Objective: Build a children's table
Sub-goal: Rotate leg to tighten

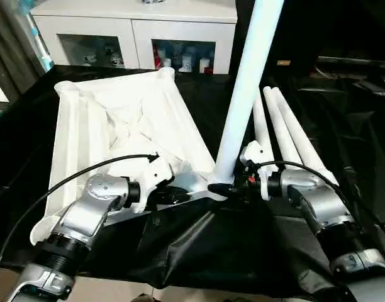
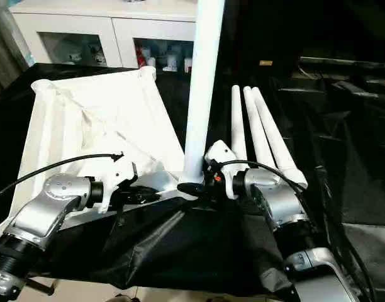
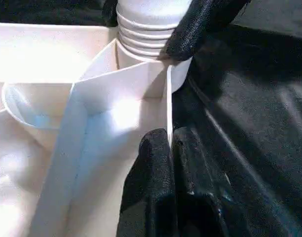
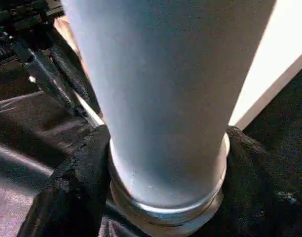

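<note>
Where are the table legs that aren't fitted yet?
Three spare legs lie side by side on the black cloth, just right of the upright leg and behind the right gripper.

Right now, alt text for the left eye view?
An upside-down white tabletop lies on a black cloth, one leg standing in its near corner socket. The right gripper clasps the leg's base; the left gripper pinches the top's edge. Three spare legs lie alongside.

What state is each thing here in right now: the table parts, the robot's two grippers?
Tabletop: upside down on the black cloth.
Upright leg: standing in a near corner socket, threads showing.
Three spare legs: lying side by side.
Left gripper: shut on the tabletop's thin rib.
Right gripper: clasping the upright leg's base.
</note>
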{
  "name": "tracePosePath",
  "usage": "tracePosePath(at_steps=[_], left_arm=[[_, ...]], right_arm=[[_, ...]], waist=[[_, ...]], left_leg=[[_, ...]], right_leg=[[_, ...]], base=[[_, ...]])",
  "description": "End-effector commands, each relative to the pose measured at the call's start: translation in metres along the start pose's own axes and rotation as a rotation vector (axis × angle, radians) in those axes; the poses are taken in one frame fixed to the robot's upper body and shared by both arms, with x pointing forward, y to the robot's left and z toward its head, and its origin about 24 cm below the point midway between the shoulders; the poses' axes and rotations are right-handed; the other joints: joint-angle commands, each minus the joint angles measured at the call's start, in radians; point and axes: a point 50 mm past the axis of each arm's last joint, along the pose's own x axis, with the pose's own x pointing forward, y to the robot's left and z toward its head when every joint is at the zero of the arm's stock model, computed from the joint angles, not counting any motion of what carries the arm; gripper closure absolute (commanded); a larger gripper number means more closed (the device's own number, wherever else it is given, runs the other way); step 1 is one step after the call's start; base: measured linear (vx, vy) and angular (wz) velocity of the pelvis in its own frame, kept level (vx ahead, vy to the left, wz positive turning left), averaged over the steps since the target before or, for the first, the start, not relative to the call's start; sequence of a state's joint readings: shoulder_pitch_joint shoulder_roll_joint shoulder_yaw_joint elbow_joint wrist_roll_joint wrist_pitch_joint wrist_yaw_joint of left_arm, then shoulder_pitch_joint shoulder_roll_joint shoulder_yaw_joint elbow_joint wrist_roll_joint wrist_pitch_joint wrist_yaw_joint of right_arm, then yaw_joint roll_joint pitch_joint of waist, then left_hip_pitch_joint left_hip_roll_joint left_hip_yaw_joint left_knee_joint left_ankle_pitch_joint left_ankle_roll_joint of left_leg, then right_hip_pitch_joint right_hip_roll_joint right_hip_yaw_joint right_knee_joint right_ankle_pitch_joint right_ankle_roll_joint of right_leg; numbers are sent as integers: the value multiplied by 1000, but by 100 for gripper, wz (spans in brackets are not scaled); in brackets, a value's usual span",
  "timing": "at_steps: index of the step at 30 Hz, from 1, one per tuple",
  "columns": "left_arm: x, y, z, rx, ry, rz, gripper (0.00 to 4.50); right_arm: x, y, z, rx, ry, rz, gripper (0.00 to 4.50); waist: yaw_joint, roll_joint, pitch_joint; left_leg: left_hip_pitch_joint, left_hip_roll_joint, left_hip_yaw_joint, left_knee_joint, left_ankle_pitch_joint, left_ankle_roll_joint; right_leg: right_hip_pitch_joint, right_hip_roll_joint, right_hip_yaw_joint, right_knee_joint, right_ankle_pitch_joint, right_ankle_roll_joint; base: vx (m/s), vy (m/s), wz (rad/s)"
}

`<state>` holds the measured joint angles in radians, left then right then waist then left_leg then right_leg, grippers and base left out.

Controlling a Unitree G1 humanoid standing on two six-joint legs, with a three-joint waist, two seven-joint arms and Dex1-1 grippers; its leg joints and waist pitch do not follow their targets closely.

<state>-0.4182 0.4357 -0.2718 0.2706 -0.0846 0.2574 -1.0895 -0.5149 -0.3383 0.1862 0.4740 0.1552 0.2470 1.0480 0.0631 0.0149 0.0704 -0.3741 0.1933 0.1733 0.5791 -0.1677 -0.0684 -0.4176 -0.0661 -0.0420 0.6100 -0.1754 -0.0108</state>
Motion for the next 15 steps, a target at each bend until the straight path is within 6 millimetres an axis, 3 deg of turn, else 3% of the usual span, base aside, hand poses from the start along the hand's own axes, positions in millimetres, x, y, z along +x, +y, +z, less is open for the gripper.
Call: tracePosePath(at_steps=[1,5,7,8,9,11,13,15], left_arm=[[0,-4,4,3,-39,-43,450],[5,-1,5,-5,-41,10,450],[13,11,6,-31,-26,135,450],[17,16,7,-48,-20,191,450],[17,16,7,-48,-20,192,450],[31,28,15,-83,-20,324,450],[40,34,21,-109,-25,394,450],[46,38,26,-133,-27,455,450]], right_arm=[[-3,-2,1,16,-5,-10,169],[2,-4,-1,43,-9,-76,174],[12,-16,-9,78,16,-263,174],[17,-20,-12,106,26,-347,175],[17,-20,-12,107,26,-350,175],[31,-24,-18,199,27,-513,175],[41,-23,-19,246,32,-587,175],[49,-21,-19,279,35,-632,175]], waist=[[2,-10,-71],[1,-11,-70],[-4,-11,-65],[-10,-12,-66],[-10,-12,-66],[-15,-9,-64],[-14,-9,-68],[-15,-9,-67]], left_leg=[[9,28,-2,-60,-203,42],[9,26,-1,-59,-212,36],[10,26,-2,-63,-239,22],[13,22,-6,-63,-269,-4],[13,22,-6,-63,-269,-4],[19,19,-7,-62,-291,-18],[19,19,-8,-62,-284,-21],[19,21,-7,-63,-289,-15]], right_leg=[[55,-58,37,-72,-219,-214],[55,-60,37,-76,-252,-211],[50,-60,36,-81,-309,-199],[53,-63,34,-87,-393,-173],[53,-63,34,-87,-393,-173],[44,-63,36,-94,-429,-161],[49,-64,36,-93,-422,-156],[45,-62,37,-93,-397,-161]], base=[[0,0,0],[0,0,0],[0,0,0],[0,0,0],[0,0,0],[0,0,0],[0,0,0],[0,0,0]])
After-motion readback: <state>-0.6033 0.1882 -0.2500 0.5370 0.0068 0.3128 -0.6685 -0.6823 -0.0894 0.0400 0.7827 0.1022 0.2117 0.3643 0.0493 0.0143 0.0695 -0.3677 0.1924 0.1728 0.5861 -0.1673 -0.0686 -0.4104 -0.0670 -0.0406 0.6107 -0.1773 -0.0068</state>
